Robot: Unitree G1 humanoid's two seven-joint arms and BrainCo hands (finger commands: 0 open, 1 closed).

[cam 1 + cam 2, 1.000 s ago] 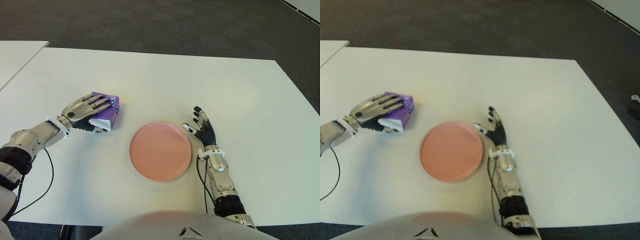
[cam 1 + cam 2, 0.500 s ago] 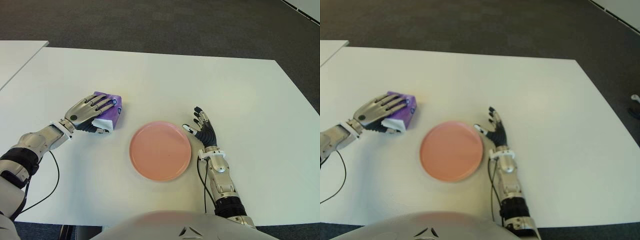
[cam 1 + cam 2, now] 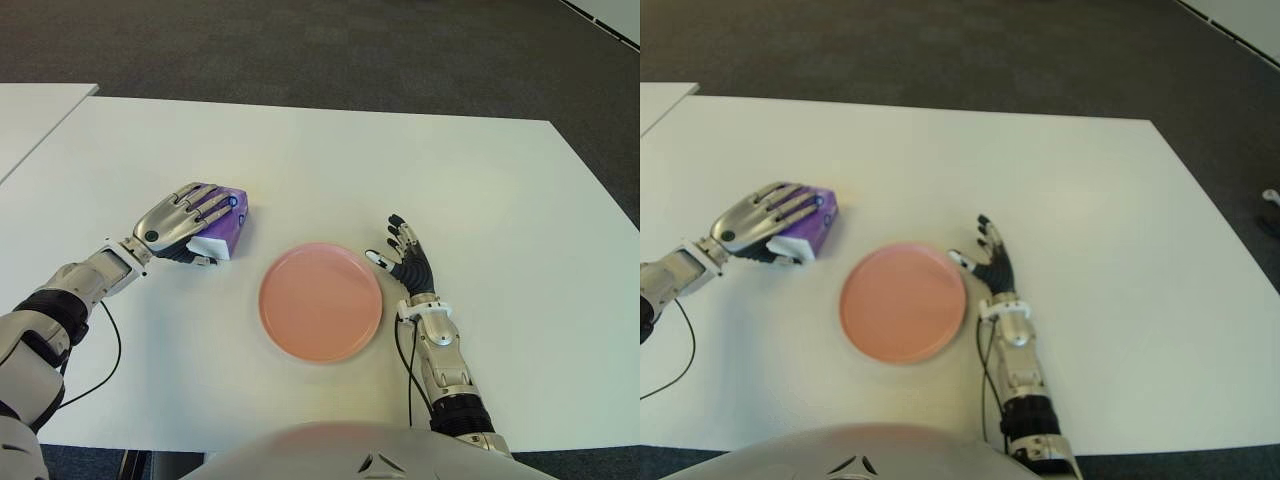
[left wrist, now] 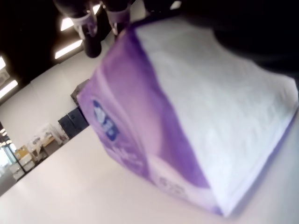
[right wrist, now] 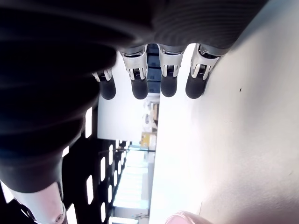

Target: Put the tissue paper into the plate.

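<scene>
A purple and white tissue pack sits left of the pink plate on the white table. My left hand is wrapped over the pack, fingers across its top and thumb beneath its near side. The left wrist view is filled by the pack, tilted, with fingertips past its far edge. My right hand shows just right of the plate, fingers spread and holding nothing.
A second white table stands at the far left, with dark carpet beyond both. Black cables trail from each forearm over the table's near part.
My left hand has carried the tissue pack slightly to the right, and the pack looks more tilted. The right hand and the plate have not moved.
</scene>
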